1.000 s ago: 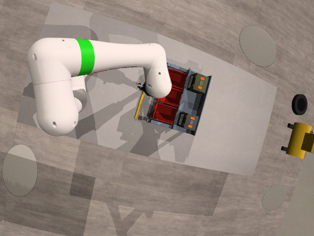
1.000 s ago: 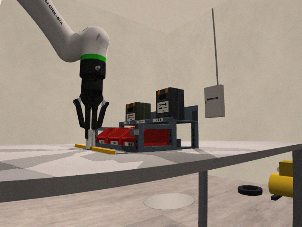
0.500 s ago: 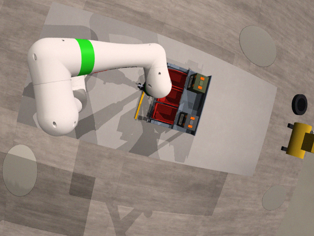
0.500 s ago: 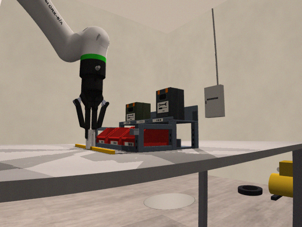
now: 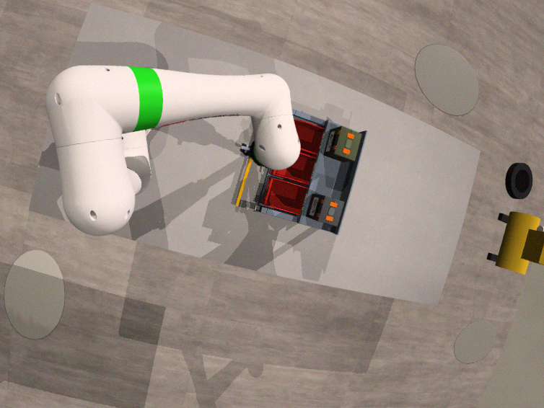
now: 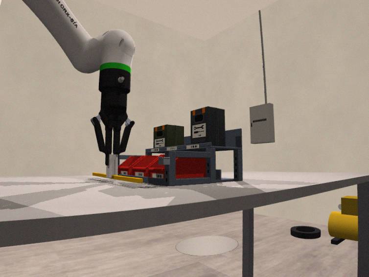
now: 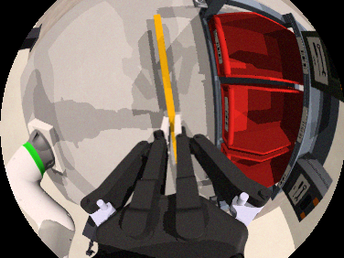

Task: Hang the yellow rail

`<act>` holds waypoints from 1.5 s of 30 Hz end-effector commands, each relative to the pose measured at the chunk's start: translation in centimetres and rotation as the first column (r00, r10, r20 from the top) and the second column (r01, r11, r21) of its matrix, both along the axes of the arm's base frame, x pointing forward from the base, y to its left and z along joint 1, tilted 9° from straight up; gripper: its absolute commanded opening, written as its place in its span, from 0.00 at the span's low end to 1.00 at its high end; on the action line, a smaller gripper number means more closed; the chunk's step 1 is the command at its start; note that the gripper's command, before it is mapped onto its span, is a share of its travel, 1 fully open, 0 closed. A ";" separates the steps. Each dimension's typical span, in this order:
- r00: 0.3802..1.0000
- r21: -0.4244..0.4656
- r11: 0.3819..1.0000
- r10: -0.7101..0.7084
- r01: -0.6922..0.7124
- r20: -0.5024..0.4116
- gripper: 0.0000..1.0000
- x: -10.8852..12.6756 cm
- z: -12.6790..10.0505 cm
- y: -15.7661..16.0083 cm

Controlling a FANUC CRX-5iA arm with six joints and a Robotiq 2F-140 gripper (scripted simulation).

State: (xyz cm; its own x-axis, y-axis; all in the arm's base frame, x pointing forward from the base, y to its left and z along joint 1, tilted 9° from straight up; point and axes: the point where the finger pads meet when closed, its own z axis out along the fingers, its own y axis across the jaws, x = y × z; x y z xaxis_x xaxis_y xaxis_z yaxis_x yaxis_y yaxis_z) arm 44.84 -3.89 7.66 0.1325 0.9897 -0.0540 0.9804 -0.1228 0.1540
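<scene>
The yellow rail (image 5: 242,187) (image 6: 128,179) (image 7: 164,67) is a thin long bar, level and very low over the table, just in front of the red bins (image 5: 284,196) (image 6: 140,167) (image 7: 256,98) and parallel to their fronts. My gripper (image 6: 112,170) (image 7: 173,123) points straight down and is shut on the yellow rail near its middle. In the overhead view the arm's wrist hides the fingers and the rail's far end. The bins sit in a grey rack (image 5: 348,184) (image 6: 209,154). The two hooks are too small to make out clearly.
A green toolbox (image 5: 347,143) (image 6: 168,135) and a dark toolbox (image 5: 322,208) (image 6: 207,122) stand on the rack's top shelf. The table edge (image 6: 178,205) runs in front. A yellow machine (image 5: 518,241) and a black tyre (image 5: 518,179) are on the floor.
</scene>
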 end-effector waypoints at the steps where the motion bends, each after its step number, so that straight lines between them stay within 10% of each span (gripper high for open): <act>1: 1.000 -0.002 1.000 0.012 -0.012 -0.001 0.00 0.4 1.8 0.2; 45: 1.000 -0.002 1.000 0.012 -0.012 -0.001 0.00 2.3 9.5 1.0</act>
State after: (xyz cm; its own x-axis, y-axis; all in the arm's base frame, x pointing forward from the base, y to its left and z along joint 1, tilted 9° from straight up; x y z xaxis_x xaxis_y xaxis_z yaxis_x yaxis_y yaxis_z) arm 47.15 -2.88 17.13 0.1207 0.9911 -0.0557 0.9820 -0.1110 0.1527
